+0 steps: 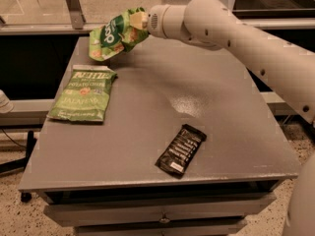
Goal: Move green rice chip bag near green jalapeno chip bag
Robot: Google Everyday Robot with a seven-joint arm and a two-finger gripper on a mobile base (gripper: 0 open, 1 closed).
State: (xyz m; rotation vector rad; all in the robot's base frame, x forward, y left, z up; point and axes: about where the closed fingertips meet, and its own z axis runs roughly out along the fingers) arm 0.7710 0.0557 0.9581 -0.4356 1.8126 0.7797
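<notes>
The green rice chip bag [114, 36], puffy with a dark green circle and white letters, hangs in the air above the table's far left part. My gripper [140, 19] is shut on its upper right corner, reaching in from the right. The green jalapeno chip bag [83, 95], flat with a white top band, lies on the grey table [147, 132] at the left, just below and in front of the held bag. The two bags are apart, with a small gap between them.
A black snack bar wrapper [180, 150] lies near the table's front middle. My white arm [246, 43] crosses the table's right rear. A metal frame post [73, 4] stands behind the table's far left edge.
</notes>
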